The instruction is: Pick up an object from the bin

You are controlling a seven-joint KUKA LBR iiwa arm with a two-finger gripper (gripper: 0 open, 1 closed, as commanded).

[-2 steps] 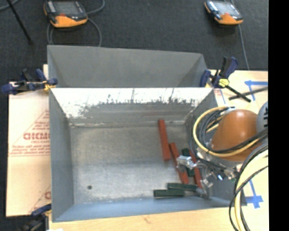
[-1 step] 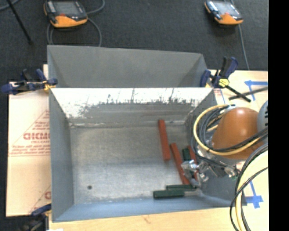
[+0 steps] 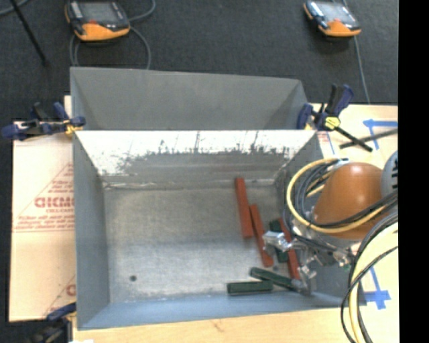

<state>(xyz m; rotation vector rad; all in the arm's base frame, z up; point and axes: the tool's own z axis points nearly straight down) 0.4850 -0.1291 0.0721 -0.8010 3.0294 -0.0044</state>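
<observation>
Jaw gap: cannot tell. Gripper [image 3: 290, 256] sits among slim red and green sticks [image 3: 243, 208] at the right wall of the bin [image 3: 87, 221]. Open metal floor lies leftward.

The place looks like a robotics lab. A grey metal bin [image 3: 87, 221] stands on a pale wooden bench [image 3: 221, 328] over dark carpet [image 3: 201, 33]. A cable-wrapped robot arm [image 3: 348, 194] reaches in from the right. Far off, an orange-and-grey handheld unit [image 3: 97, 19] and a second unit [image 3: 332, 17] lie on the carpet.

Ends of red sticks [image 3: 244, 209] hidden beneath gripper [image 3: 295, 258], green stick [image 3: 268, 275] partly covered
</observation>
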